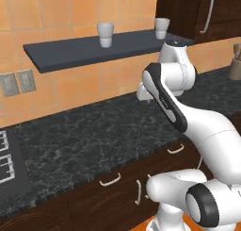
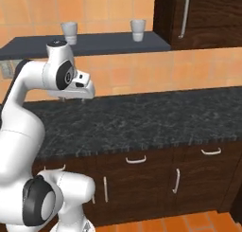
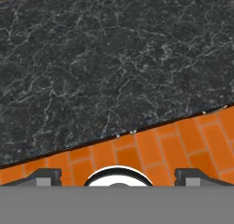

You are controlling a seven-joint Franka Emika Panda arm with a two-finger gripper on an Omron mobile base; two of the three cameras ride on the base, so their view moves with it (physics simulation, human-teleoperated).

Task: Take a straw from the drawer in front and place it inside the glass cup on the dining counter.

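two white cups (image 1: 106, 34) on dark shelf (image 2: 94, 44), granite counter (image 2: 156, 117), perhaps bare

A glossy white robot arm (image 1: 207, 131) built of rounded, swollen segments, with dark grey rings at the joints and a long black oval panel set into one link. A black disc caps the topmost joint. Its claw (image 3: 118, 176) ends in two small dark tips.

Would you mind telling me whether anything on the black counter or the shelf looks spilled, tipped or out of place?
Nothing stands out. The two white cups stand upright on the shelf, and the black granite counter shows no spill.
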